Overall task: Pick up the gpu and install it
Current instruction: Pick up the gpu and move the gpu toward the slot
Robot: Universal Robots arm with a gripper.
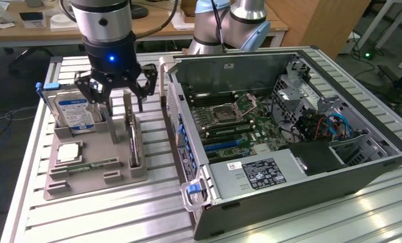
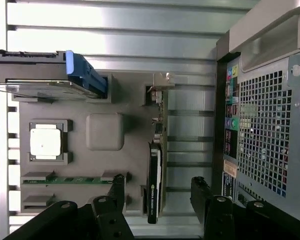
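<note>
The gpu is a thin dark card standing on edge in a slot of the grey holder tray, with its pale metal bracket at the far end. My gripper hangs open just above the card's far half, one finger on each side and touching nothing. In the wrist view the gpu shows edge-on, running between my two black fingertips, and the gripper straddles it with room on both sides. The open computer case lies at the exterior view's right, its motherboard exposed.
The tray also holds a silver hard drive with a blue label, a square processor and a green memory stick. The case wall rises close beside the tray. The base of my own arm stands behind the case.
</note>
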